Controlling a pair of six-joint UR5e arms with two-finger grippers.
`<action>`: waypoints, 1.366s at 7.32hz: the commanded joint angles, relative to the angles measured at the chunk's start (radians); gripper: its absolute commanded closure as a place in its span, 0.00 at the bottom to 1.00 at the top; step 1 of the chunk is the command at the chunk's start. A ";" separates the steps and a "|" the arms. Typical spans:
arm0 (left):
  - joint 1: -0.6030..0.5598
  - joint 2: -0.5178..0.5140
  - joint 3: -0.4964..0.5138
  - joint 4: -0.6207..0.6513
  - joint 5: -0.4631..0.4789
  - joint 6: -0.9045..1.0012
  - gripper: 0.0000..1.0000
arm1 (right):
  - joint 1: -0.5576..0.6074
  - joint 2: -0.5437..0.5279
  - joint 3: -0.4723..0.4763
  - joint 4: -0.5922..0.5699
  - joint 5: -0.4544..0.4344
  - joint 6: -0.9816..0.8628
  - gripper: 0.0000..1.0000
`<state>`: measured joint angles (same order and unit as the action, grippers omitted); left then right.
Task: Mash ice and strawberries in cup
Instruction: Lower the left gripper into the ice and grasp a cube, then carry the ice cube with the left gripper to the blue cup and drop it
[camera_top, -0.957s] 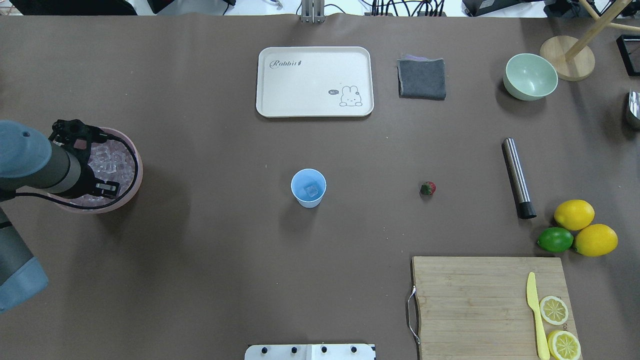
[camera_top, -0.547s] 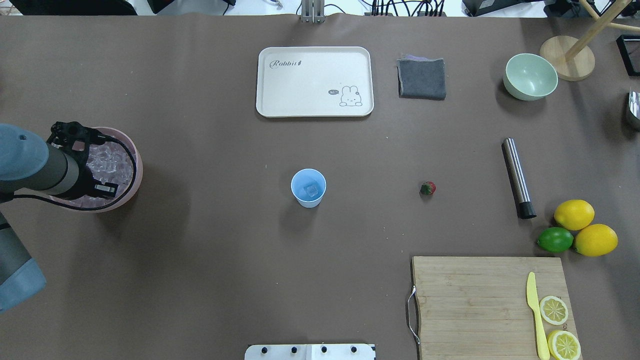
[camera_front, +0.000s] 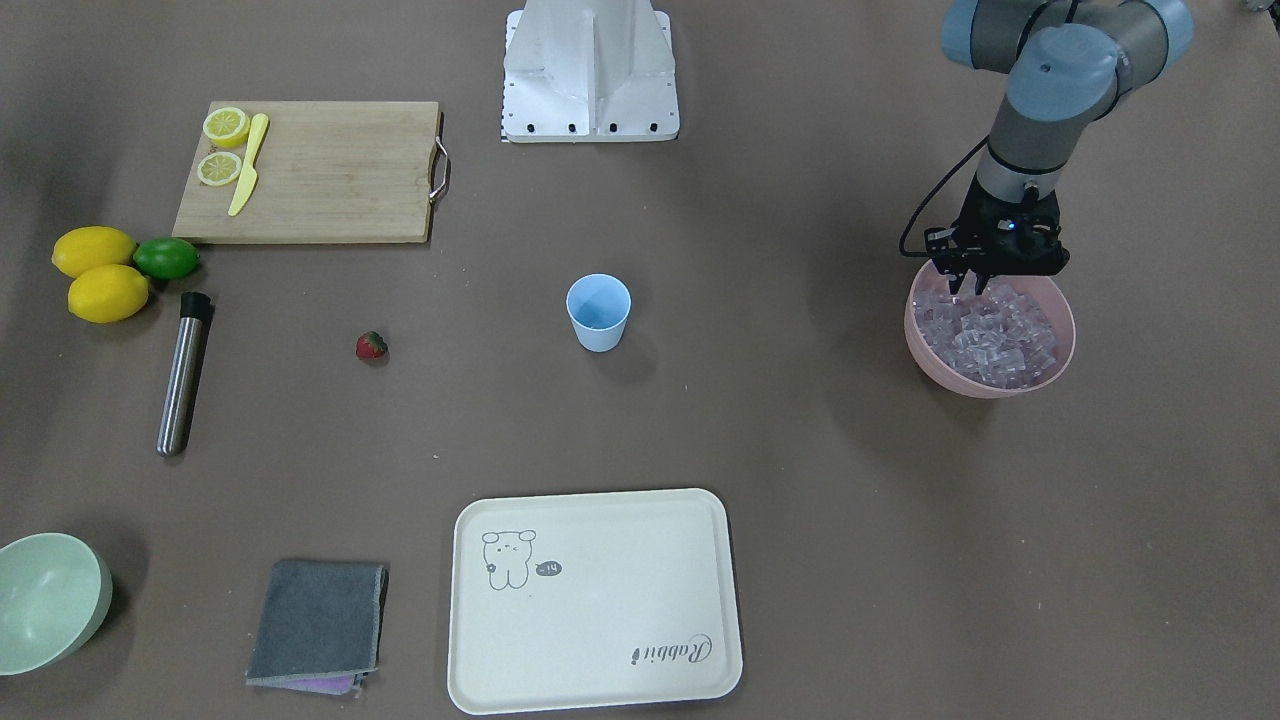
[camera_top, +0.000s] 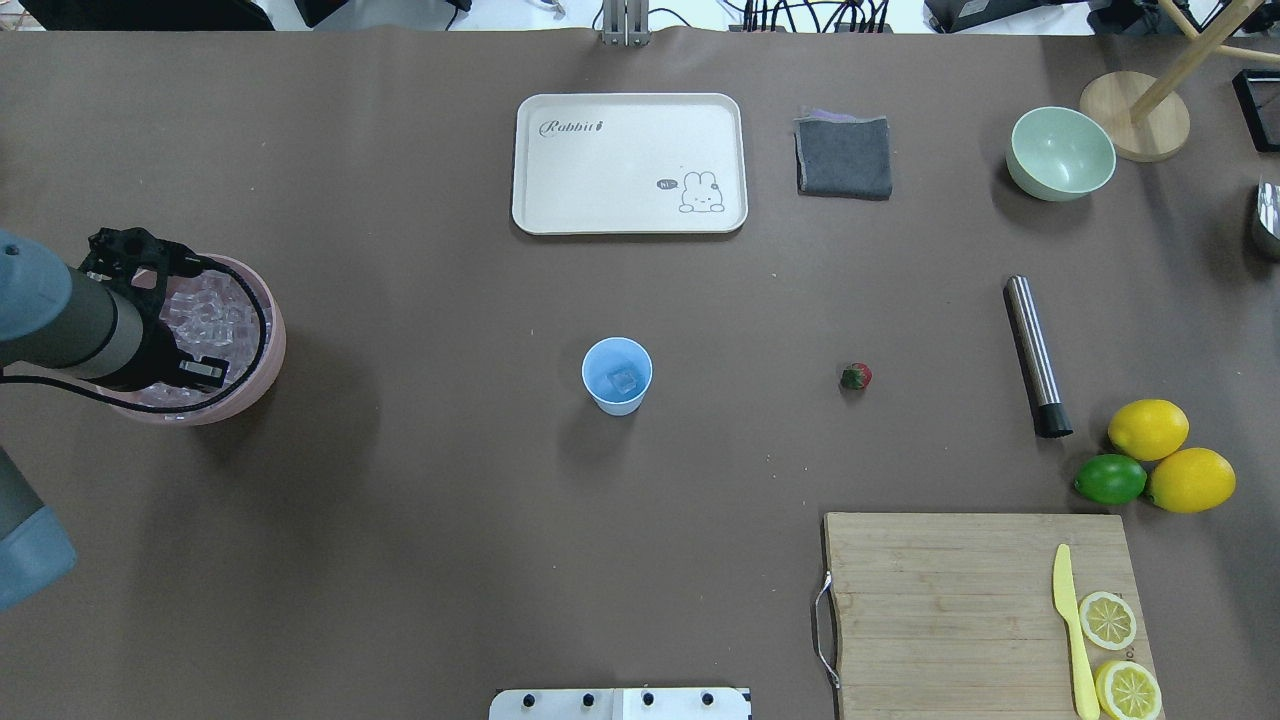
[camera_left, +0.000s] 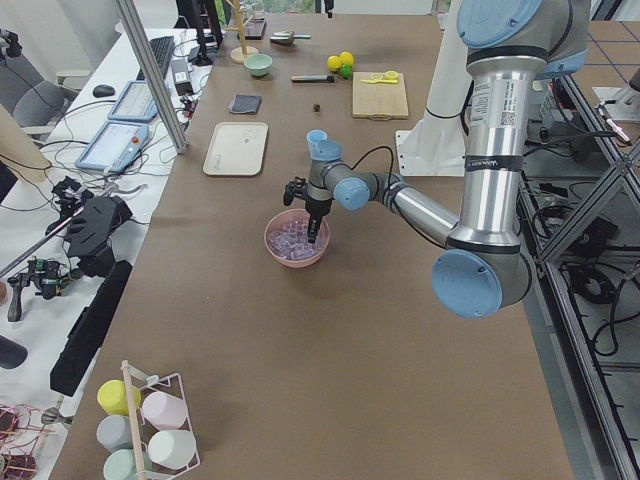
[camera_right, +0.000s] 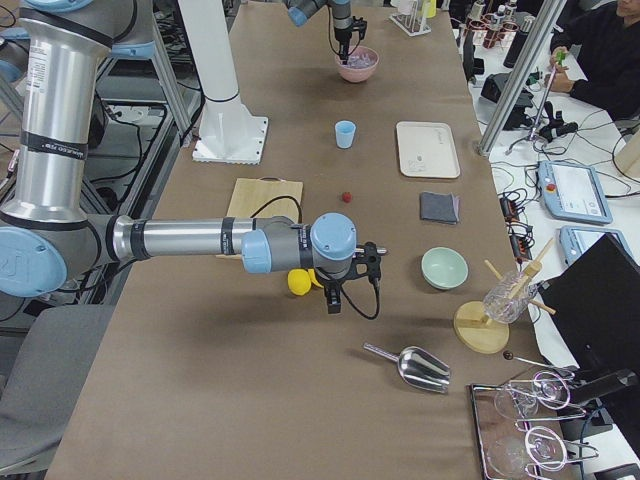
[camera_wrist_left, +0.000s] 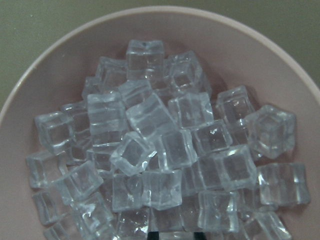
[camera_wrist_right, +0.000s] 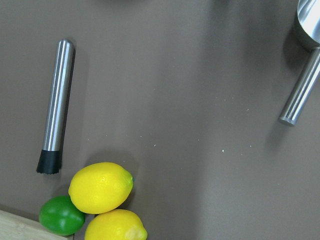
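Ice (camera_wrist_left: 150, 145) heaped in pink bowl (camera_front: 930, 350), directly under left claw (camera_front: 970, 288); claw's opening could not be told. Cup (camera_top: 617, 375), one cube inside, stood well apart from claw, strawberry (camera_top: 856, 376) beyond it. Judged best: single top cube, squeeze flat faces, lift straight, clear of rim

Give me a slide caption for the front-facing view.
Left claw at the pink bowl of ice; blue cup and strawberry sit apart mid-table.
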<state>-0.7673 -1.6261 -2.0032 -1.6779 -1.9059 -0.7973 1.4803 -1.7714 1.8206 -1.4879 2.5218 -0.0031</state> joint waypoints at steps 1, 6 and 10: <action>-0.091 -0.108 -0.060 0.127 -0.097 0.056 1.00 | 0.000 0.001 0.000 0.000 0.000 0.002 0.00; 0.099 -0.620 0.136 0.216 -0.110 -0.365 1.00 | -0.011 0.006 0.002 0.000 0.000 0.002 0.00; 0.213 -0.729 0.343 0.009 0.001 -0.412 1.00 | -0.011 0.006 0.002 0.000 0.000 0.002 0.00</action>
<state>-0.5697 -2.3474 -1.7095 -1.6057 -1.9186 -1.2062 1.4696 -1.7657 1.8224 -1.4880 2.5211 -0.0015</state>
